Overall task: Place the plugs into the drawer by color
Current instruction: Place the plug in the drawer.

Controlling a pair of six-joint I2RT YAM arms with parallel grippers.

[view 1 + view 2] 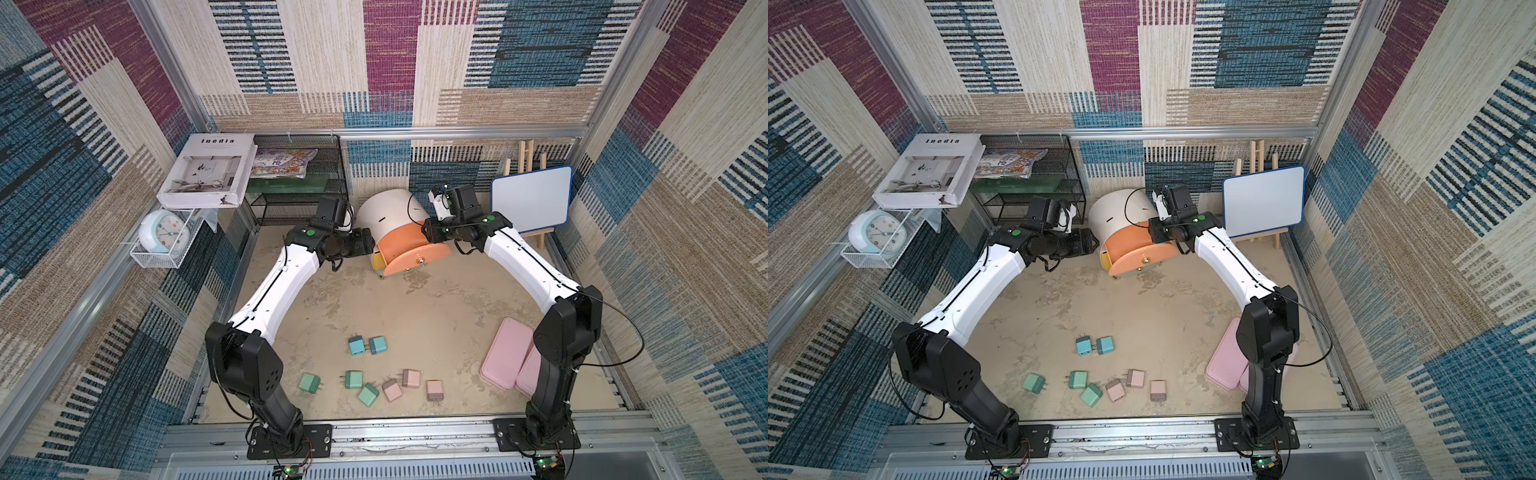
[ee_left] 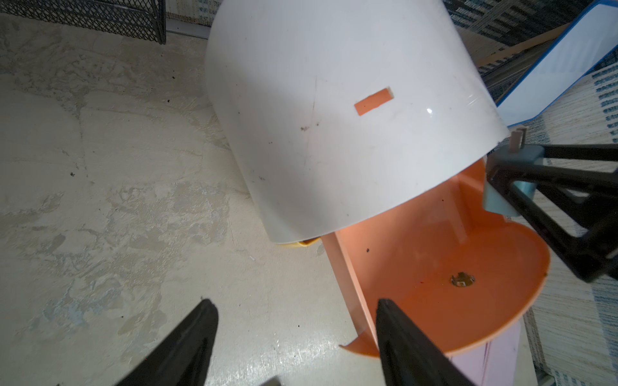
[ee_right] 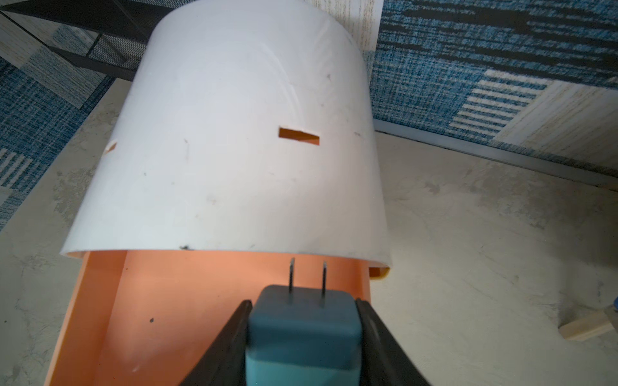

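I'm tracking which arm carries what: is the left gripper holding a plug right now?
No, the left gripper stands open with nothing held between its fingers.

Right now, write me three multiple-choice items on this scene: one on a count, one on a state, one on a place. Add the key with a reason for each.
1. How many pink plugs lie on the table?
A. two
B. three
C. five

2. How is the left gripper?
A. shut on a pink plug
B. open and empty
C. shut with nothing in it

3. Where is the blue plug that the right gripper holds?
A. over the open peach-orange drawer
B. flat on the table
C. among the pink plugs

Key:
1 B: both top views show three pink ones near the front edge.
2 B: in the left wrist view its jaws stand apart with nothing between them.
3 A: the right wrist view shows it clamped above the drawer's orange floor.
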